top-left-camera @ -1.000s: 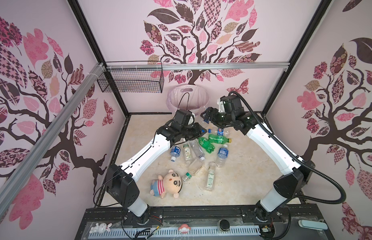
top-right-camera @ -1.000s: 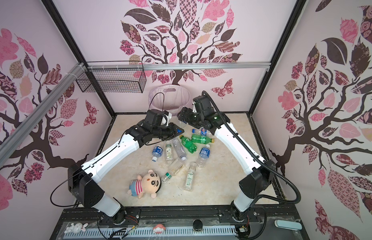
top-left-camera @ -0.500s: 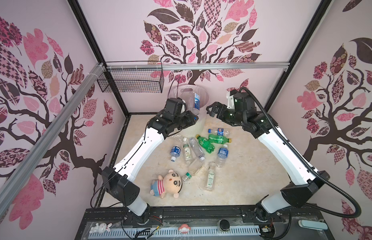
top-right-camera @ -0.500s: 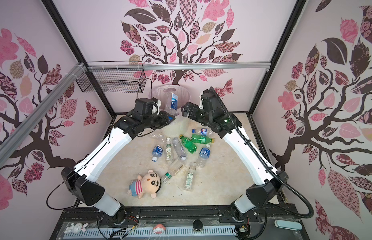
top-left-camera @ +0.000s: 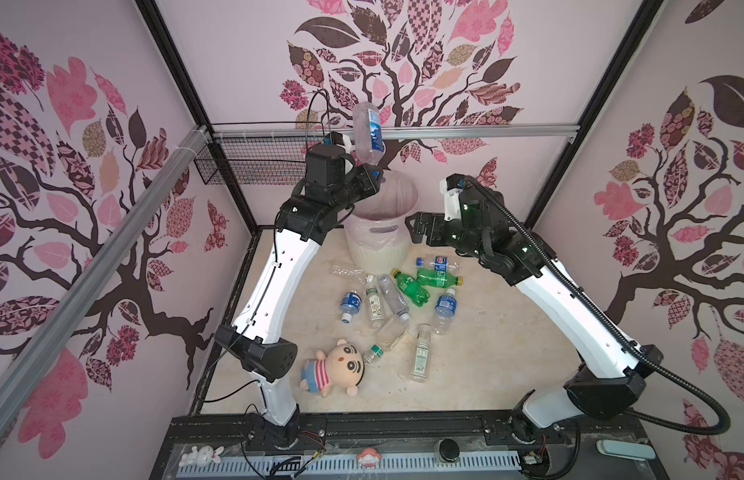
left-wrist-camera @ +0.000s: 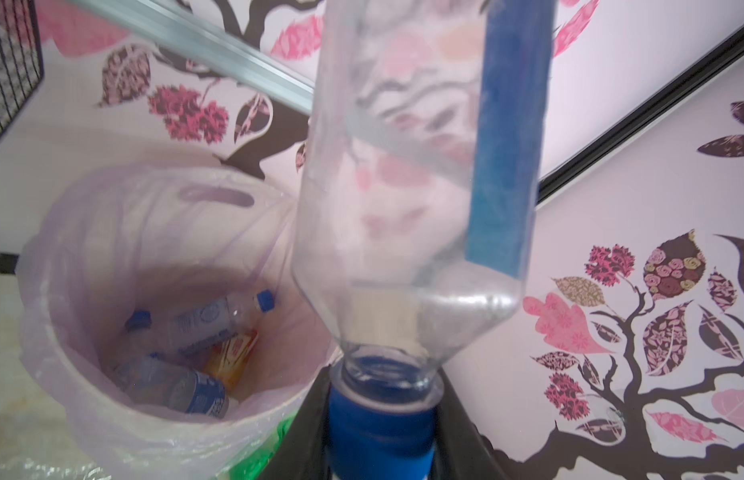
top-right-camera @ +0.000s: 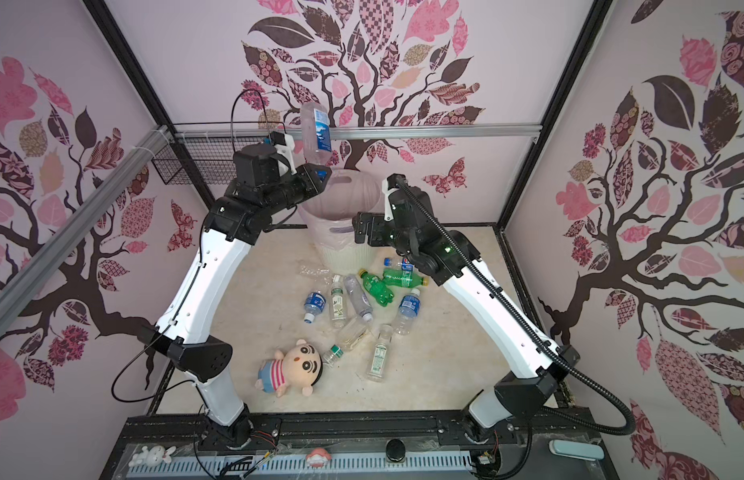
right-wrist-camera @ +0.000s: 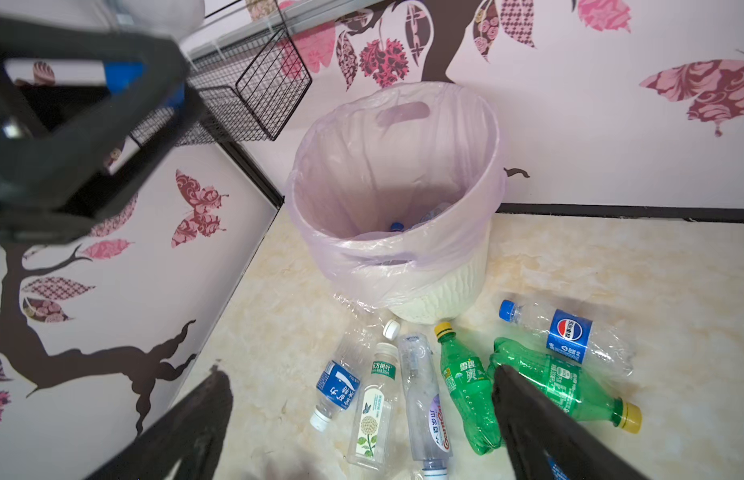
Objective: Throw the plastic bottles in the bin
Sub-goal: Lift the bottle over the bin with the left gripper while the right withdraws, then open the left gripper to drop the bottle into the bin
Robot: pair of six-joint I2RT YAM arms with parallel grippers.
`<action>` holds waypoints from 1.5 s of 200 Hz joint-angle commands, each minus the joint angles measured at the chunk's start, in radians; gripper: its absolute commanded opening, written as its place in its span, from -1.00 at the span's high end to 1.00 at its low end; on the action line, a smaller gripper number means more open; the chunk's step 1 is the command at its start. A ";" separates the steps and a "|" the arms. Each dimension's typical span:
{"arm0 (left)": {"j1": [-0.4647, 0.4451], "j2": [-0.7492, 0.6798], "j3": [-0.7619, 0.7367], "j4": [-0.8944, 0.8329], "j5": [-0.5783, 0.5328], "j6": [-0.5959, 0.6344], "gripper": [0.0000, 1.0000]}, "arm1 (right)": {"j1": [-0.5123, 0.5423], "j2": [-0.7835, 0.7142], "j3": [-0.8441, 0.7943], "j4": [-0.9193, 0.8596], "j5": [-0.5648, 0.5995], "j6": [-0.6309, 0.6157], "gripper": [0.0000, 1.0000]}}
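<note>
Beige marble tabletop [top-left-camera: 507,353] between pink tree-papered walls [top-left-camera: 237,62]. At the back, ribbed cream bin [top-left-camera: 378,255], pink-lined, a few blue-capped bottles [left-wrist-camera: 196,328] lying inside. Left tool [top-left-camera: 376,173] clamped on the cap [left-wrist-camera: 380,419] of a clear bottle [top-left-camera: 367,133], upended above the bin's rim. Right tool [top-left-camera: 417,227] spread wide, empty, beside the bin. Loose bottles [top-left-camera: 397,293] strewn in front.

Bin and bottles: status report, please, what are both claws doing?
Left gripper shut on clear bottle, cap-down, near bin. Right gripper open, empty. Nothing blocking bin mouth.

Robot lab cell: black frame [top-left-camera: 549,187], tree-wallpapered panels [top-left-camera: 237,62].
</note>
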 commanded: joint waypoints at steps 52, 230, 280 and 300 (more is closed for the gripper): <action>0.001 -0.023 -0.017 0.240 -0.124 0.076 0.49 | 0.015 -0.044 0.005 0.001 0.067 -0.061 -0.99; 0.010 0.065 0.005 -0.071 -0.148 0.070 -0.94 | 0.013 -0.021 -0.019 0.000 0.014 -0.001 -0.99; 0.010 -0.057 -0.184 -0.053 -0.291 0.142 -0.94 | 0.014 -0.009 -0.025 -0.008 -0.012 0.023 -1.00; 0.010 -0.131 -0.310 0.022 -0.337 0.159 -0.94 | 0.014 -0.003 -0.031 -0.008 -0.027 0.035 -1.00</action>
